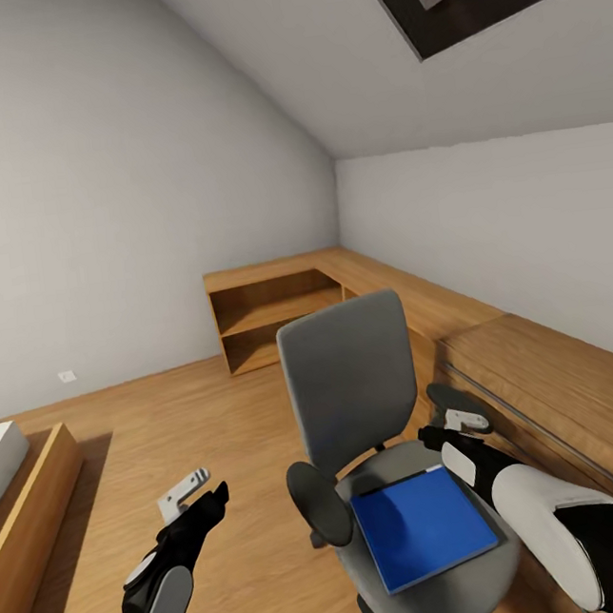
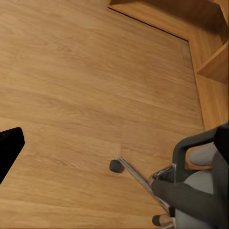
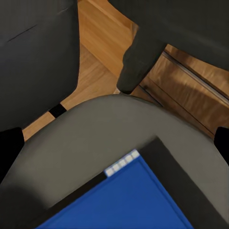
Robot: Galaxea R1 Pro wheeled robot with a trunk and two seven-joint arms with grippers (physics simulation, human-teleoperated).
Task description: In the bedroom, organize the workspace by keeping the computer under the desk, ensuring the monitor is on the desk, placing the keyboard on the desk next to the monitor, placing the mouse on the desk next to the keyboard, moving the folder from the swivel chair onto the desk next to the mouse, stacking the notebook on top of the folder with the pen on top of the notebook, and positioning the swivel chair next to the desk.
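Note:
The swivel chair (image 1: 352, 378) stands in front of me, grey back upright, black armrest (image 1: 321, 503) toward my left arm. A bright blue folder (image 1: 425, 527) lies flat on its seat (image 3: 95, 138); the folder (image 3: 129, 200) corner is close under the right wrist camera. A dark flat shape (image 3: 157, 152) edges out beneath it; I cannot tell whether it is the notebook or shadow. My right gripper (image 1: 448, 428) hovers open over the seat's far right side, by the other armrest (image 3: 143, 57). My left gripper (image 1: 200, 494) hangs open above bare floor, left of the chair.
A low light-wood bench (image 1: 546, 382) runs along the right wall to an open corner shelf (image 1: 270, 321). A wood-framed bed (image 1: 27, 494) sits at the left. The chair's chrome leg and caster (image 2: 117, 166) reach onto the wood floor (image 1: 196, 425) between them.

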